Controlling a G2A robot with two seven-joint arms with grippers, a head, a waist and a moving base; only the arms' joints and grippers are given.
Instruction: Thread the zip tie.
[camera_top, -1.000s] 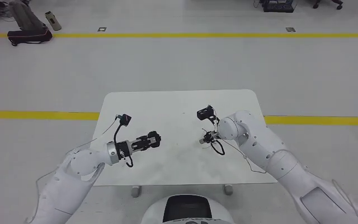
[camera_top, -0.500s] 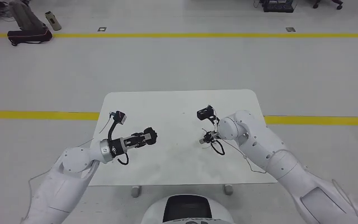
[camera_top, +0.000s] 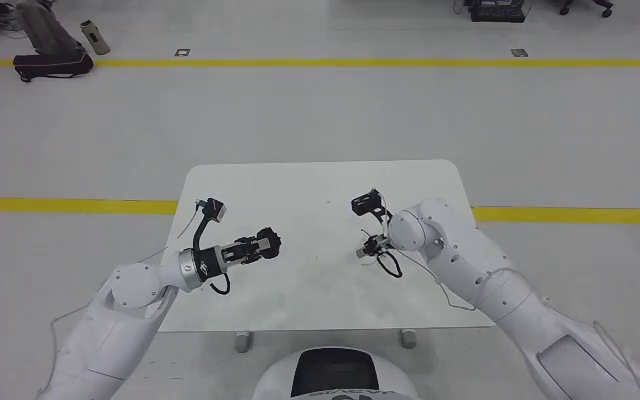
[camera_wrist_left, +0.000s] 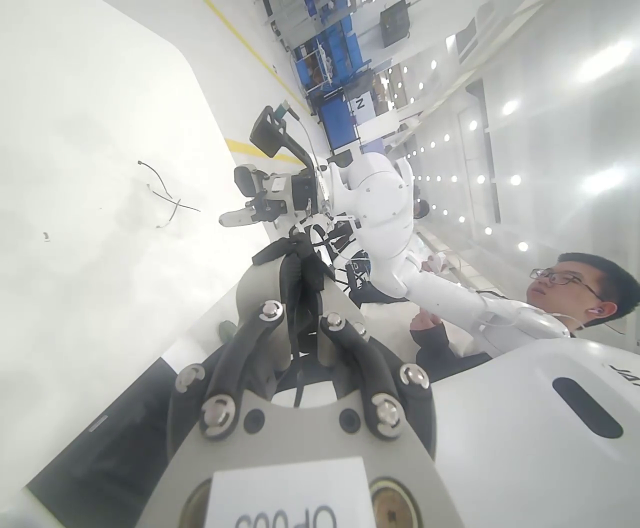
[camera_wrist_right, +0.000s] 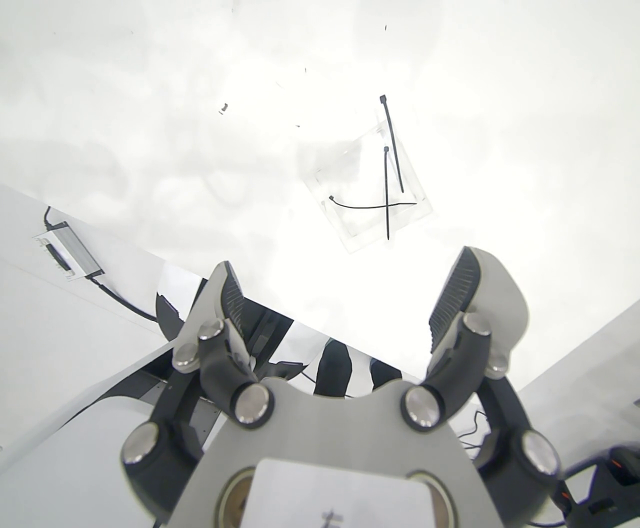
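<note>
Three black zip ties (camera_wrist_right: 386, 195) lie crossed on a clear square sheet (camera_wrist_right: 350, 220) on the white table (camera_top: 300, 190). My right gripper (camera_wrist_right: 347, 262) hovers open just short of the sheet, with nothing between its ribbed pads. From the left wrist view the same zip ties (camera_wrist_left: 167, 200) lie on the tabletop, and the right gripper (camera_wrist_left: 240, 215) hangs beyond them. My left gripper (camera_wrist_left: 295, 247) is shut, its fingers pressed together with a black bundle held between them. In the top view the left gripper (camera_top: 272, 241) sits over the table's left half and the right gripper (camera_top: 362, 250) over its right half.
A tiny black scrap (camera_wrist_right: 223, 106) lies on the table away from the sheet. The table's near edge runs between my body and both grippers. A grey box with a cable (camera_wrist_right: 70, 250) sits on the floor below.
One second ago the left gripper stood slightly lower; it has risen a little, still shut, with hardly any move sideways. The right arm has kept still.
</note>
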